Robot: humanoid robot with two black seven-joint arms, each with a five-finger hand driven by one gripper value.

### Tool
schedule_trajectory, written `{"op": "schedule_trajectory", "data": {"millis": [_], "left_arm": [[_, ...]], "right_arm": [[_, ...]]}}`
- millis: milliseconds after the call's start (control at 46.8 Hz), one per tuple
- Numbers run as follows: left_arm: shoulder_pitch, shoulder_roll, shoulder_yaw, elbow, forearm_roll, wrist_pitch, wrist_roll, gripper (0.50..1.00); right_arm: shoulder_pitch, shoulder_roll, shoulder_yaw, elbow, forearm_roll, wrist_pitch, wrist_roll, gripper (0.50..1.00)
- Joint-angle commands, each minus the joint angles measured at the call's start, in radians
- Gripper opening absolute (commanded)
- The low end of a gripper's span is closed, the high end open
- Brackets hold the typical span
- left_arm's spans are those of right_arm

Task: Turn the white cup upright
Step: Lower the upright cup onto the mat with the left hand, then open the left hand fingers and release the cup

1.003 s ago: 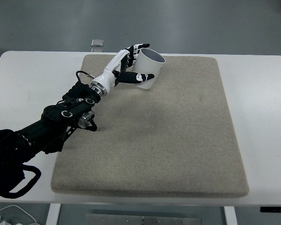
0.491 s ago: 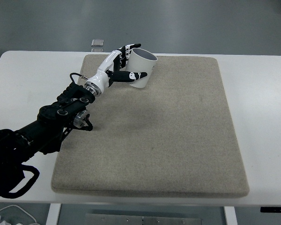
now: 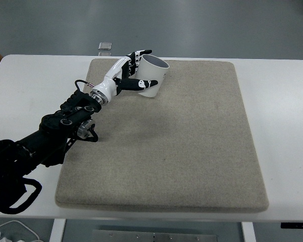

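Tilting a little further toward upright at the mat's [image 3: 192,151] far left, the cup [image 3: 152,75] is sitting within the left hand's [image 3: 127,75] wrapped fingers [image 3: 141,83], mouth pointing up and right.

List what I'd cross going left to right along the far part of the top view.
Bare white table → left hand → white cup gripped in it → open beige mat → bare table again.
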Motion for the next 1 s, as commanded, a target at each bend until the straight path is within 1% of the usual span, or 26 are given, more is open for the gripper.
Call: {"op": "schedule_trajectory", "data": {"millis": [0,21,85,128,149,171,213,811,982], "left_arm": [[0.002,0.000,0.000,0.003,0.000,-0.004,0.000,0.904],[0.002,0.000,0.002,0.005,0.000,-0.006,0.000,0.925],[0.002,0.000,0.008,0.006,0.000,-0.014,0.000,0.960],[0.002,0.000,0.014,0.006,0.000,-0.015,0.000,0.964],[0.002,0.000,0.014,0.006,0.000,-0.015,0.000,0.971],[0.002,0.000,0.014,0.008,0.000,-0.017,0.000,0.988],[0.002,0.000,0.014,0.008,0.000,-0.020,0.000,0.992],[0.002,0.000,0.015,-0.001,0.000,-0.021,0.000,0.994],[-0.003,0.000,0.015,-0.035,0.000,-0.021,0.000,0.994]], "right_arm": [[-0.001,0.000,0.000,0.000,0.000,0.000,0.000,0.930],[-0.001,0.000,0.000,0.000,0.000,0.000,0.000,0.928],[-0.001,0.000,0.000,0.000,0.000,0.000,0.000,0.930],[-0.001,0.000,0.000,0.000,0.000,0.000,0.000,0.930],[0.001,0.000,0.000,0.000,0.000,0.000,0.000,0.928],[-0.001,0.000,0.000,0.000,0.000,0.000,0.000,0.930],[-0.001,0.000,0.000,0.000,0.000,0.000,0.000,0.930],[0.001,0.000,0.000,0.000,0.000,0.000,0.000,0.928],[0.001,0.000,0.000,0.000,0.000,0.000,0.000,0.930]]}}
